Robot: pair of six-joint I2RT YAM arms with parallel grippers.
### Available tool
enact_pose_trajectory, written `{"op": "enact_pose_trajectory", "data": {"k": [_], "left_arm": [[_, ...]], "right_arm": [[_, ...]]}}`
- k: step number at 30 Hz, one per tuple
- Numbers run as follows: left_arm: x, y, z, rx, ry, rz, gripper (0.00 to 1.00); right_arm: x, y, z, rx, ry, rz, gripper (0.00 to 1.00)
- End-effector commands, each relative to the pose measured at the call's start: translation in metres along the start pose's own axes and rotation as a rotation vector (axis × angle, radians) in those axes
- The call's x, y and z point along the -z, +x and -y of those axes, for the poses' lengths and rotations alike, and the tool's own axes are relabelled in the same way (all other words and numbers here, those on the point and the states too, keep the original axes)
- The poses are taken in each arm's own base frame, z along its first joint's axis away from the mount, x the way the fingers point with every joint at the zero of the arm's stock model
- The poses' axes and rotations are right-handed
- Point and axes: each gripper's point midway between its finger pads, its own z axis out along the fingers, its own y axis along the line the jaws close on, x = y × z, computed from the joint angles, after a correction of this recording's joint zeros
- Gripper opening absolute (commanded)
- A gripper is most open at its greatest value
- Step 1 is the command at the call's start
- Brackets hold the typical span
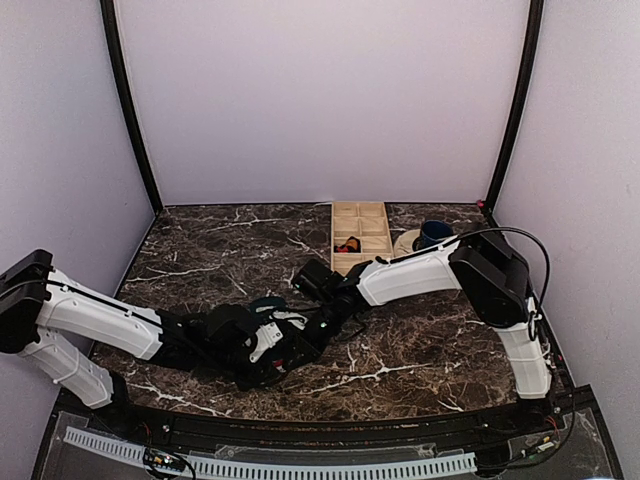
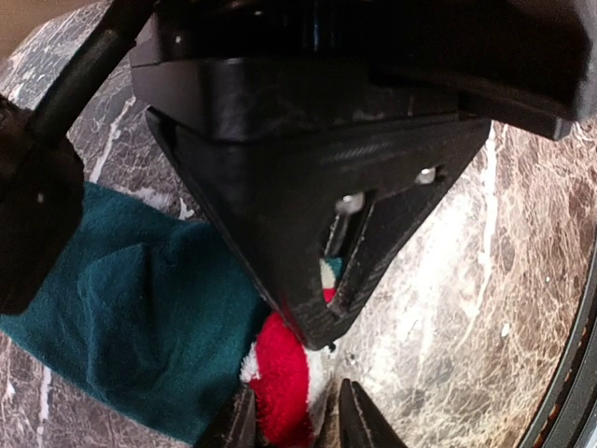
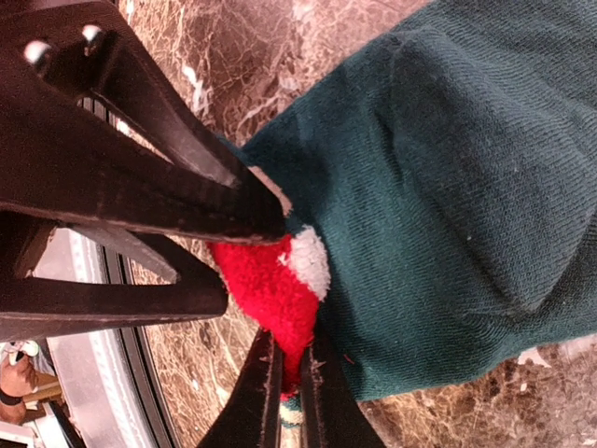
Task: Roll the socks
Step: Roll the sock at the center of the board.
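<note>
Teal sock: lies flat on the marble table, a little toward 9 o'clock of the table's middle in the top view. A bump is raised in its cloth.

Red fabric: fuzzy with a white patch, sticks out from the sock's edge at about 8 o'clock in the right wrist view. Cannot tell whether it belongs to the teal sock or to a second one.

Right gripper: fingers pressed together, pinching the red fabric at its outer end.

Left gripper: fingers stand apart, one on each side of the red fabric, close to the sock's edge. Cannot tell whether they press it. The two grippers meet nose to nose over this spot.

Wooden tray: at 12 to 1 o'clock, against the far wall. One compartment holds a dark and red item, too small to identify.

Dark blue mug: at 2 o'clock, just beside the tray.
</note>
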Motion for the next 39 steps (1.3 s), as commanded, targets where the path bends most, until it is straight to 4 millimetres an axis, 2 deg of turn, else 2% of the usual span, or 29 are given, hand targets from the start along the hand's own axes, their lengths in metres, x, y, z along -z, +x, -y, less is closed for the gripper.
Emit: {"op": "enact_pose_trajectory", "data": {"k": [1,18,21,24,28,32,39], "left_arm": [[-0.002,0.003,0.002,-0.027,-0.019,-0.037,0.33],[-0.018,0.020,0.008,-0.007,-0.016,-0.132,0.21],[-0.021,0.025,0.011,0.008,-0.004,-0.150,0.15],[-0.025,0.028,0.017,0.025,0.025,-0.170,0.00],[-0.027,0.032,0.025,0.051,0.066,-0.198,0.00],[-0.024,0.035,0.030,0.081,0.093,-0.216,0.00],[-0.027,0.045,0.043,0.145,0.159,-0.269,0.00]], "right_arm": [[-0.016,0.042,0.018,-0.088,0.023,-0.131,0.04],[-0.010,0.046,0.017,-0.094,0.005,-0.141,0.04],[-0.009,0.046,0.017,-0.094,-0.003,-0.141,0.04],[-0.008,0.048,0.017,-0.096,-0.006,-0.147,0.04],[-0.005,0.049,0.019,-0.095,-0.002,-0.145,0.10],[0.000,0.046,0.020,-0.098,0.001,-0.121,0.20],[0.012,0.041,0.019,-0.116,-0.028,-0.055,0.28]]}}
